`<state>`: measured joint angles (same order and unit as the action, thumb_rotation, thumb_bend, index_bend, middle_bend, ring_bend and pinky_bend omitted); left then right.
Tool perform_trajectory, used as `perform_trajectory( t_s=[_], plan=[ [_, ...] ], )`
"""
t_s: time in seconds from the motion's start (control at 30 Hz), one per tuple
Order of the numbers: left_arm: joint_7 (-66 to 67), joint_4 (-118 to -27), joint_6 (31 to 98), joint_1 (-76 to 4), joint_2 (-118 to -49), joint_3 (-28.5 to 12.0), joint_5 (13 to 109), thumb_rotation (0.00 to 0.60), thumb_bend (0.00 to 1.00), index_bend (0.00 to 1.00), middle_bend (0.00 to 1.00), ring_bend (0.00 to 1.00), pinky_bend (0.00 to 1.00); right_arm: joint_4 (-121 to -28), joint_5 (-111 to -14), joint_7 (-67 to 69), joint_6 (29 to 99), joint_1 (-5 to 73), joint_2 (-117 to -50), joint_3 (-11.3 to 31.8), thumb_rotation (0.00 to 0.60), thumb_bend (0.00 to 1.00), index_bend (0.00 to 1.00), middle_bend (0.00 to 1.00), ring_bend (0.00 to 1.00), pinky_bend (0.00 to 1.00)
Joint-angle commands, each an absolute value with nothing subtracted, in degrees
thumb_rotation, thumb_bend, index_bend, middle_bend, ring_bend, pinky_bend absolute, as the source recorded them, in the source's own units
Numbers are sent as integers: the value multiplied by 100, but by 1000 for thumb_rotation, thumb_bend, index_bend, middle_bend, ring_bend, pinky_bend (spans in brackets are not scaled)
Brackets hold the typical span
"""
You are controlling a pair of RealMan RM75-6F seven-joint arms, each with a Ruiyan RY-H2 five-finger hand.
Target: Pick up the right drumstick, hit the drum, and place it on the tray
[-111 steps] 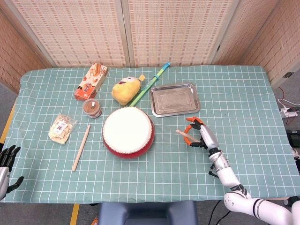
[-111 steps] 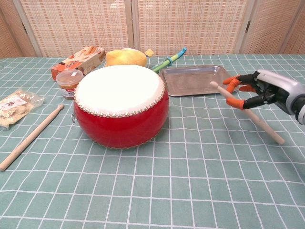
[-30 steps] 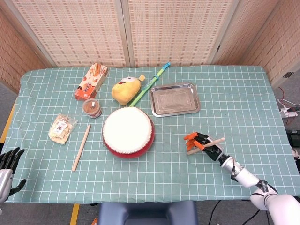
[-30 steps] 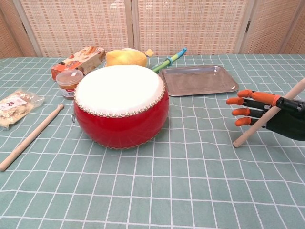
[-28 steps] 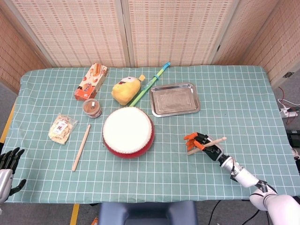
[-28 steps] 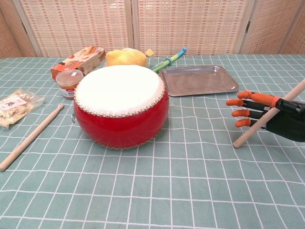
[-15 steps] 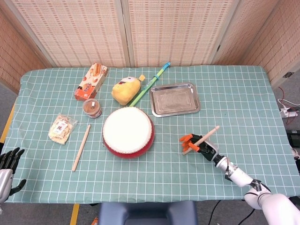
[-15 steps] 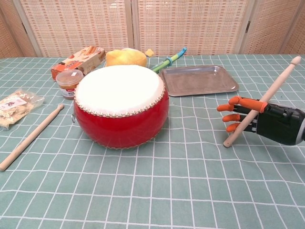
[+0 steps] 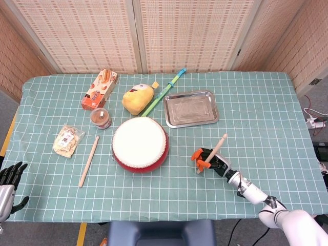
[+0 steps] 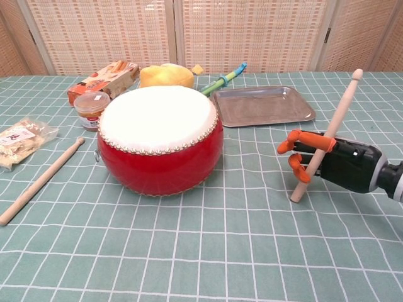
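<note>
A: Where's the pale wooden drumstick (image 10: 324, 142)?
B: Right robot hand (image 10: 330, 162) grips it, tilted upright, right of the round red drum w/ white skin (image 10: 158, 135).
A: Surface?
B: Worktop w/ green checked cloth (image 9: 256, 107); woven screens (image 9: 179, 31) behind.

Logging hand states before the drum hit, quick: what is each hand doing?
Left hand: open, holding nothing.
Right hand: holding the right drumstick.

Right hand (image 10: 315, 158), black with orange fingertips (image 9: 197, 152), extended low over the table, gripping a steeply tilted light wooden drumstick (image 10: 327, 134). Left hand (image 9: 8, 177) at table edge, fingers spread, empty.
</note>
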<state>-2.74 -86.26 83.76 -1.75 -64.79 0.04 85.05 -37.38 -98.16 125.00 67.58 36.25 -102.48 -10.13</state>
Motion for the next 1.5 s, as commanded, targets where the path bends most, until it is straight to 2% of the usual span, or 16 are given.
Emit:
perform_trajectory(
  t_s=[0.03, 0.37, 0.6, 0.83, 0.93, 1.03, 1.1, 1.17, 1.37, 1.5],
  plan=[
    [-299, -8599, 8362, -174, -6491, 8, 8496, 600, 218, 0, 0, 0, 0, -3863, -9757, 12325, 6688, 3666, -10271, -953, 518, 242, 565, 523, 647, 758],
    [-388, -8505, 8334, -182, -6532, 10, 8494, 600, 216, 0, 0, 0, 0, -4421, -9596, 11525, 6534, 3688, -10174, -820, 518, 217, 675, 723, 871, 992],
    [-414, -8469, 8318, -191, -6550, 13, 8501, 600, 217, 0, 0, 0, 0, -4767, -9391, 11009, 6503, 3637, -10097, -635, 513, 215, 750, 844, 997, 1000],
    [-423, -8443, 8313, -195, -6561, 10, 8497, 600, 217, 0, 0, 0, 0, -5013, -9318, 10519, 6588, 3579, -10060, -502, 520, 224, 875, 983, 1000, 1000],
    [-404, -8425, 8320, -193, -6569, 3, 8488, 600, 218, 0, 0, 0, 0, -5121, -9337, 10376, 6632, 3577, -10013, -478, 520, 317, 957, 1000, 1000, 1000],
    [-334, -8410, 8336, -190, -6590, -14, 8465, 600, 217, 0, 0, 0, 0, -5249, -9340, 10227, 6656, 3572, -9955, -454, 534, 531, 999, 1000, 1000, 1000],
    [-326, -8410, 8345, -190, -6597, -15, 8472, 600, 217, 0, 0, 0, 0, -5331, -9341, 10161, 6687, 3566, -9910, -436, 583, 732, 1000, 1000, 1000, 1000],
    [-344, -8405, 8361, -188, -6600, -10, 8497, 600, 218, 0, 0, 0, 0, -5434, -9336, 10087, 6715, 3562, -9842, -410, 600, 818, 1000, 1000, 1000, 1000],
    [-393, -8366, 8391, -182, -6597, -9, 8522, 600, 219, 0, 0, 0, 0, -5848, -9311, 8832, 6551, 3707, -9402, -283, 600, 873, 1000, 1000, 1000, 1000],
    [-424, -8346, 8425, -186, -6594, -17, 8556, 600, 218, 0, 0, 0, 0, -6527, -9030, 6843, 6119, 3969, -8842, 45, 600, 873, 1000, 1000, 1000, 1000]
  ],
)
